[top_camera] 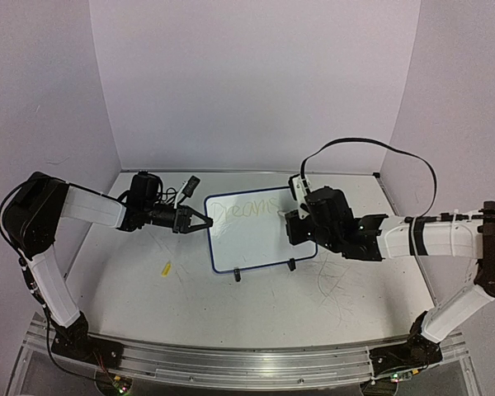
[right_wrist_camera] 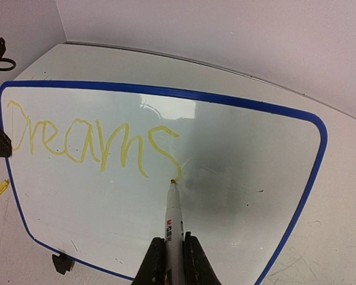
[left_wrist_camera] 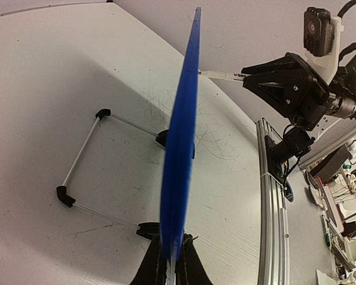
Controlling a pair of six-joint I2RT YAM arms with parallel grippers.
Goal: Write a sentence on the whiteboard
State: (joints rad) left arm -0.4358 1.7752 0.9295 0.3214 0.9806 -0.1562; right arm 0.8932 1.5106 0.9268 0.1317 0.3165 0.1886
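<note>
Your left gripper pinched tight on the left rim of the whiteboard, standing on its feet at the middle of the table, your right gripper clamped on a marker, tip touching the board just past the yellow sentence, reading only "Dreams"

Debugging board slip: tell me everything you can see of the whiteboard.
The whiteboard is a small glossy white rectangle with a thin blue rim and rounded corners. It stands near upright mid-table on two black clip feet, a wire stand behind it. "Dreams" is written in pale yellow across its top left; the rest is blank. The left pincer clamps its left edge. A marker, held by the right pincer, touches its face just after the "s".
</note>
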